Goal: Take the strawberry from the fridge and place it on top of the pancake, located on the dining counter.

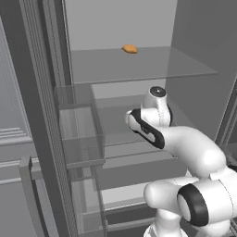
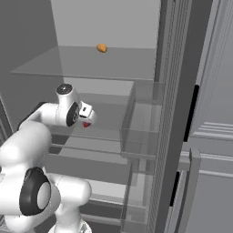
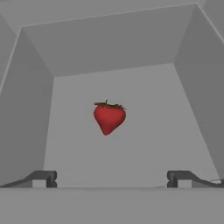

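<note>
Red strawberry (image 3: 109, 117) is lying on a fridge shelf (image 3: 131, 153), ahead of your gripper (image 3: 111, 178). You are running the reach step; the fingers are standing wide apart, holding nothing. Next, you are advancing until they flank the fruit, then closing.
</note>
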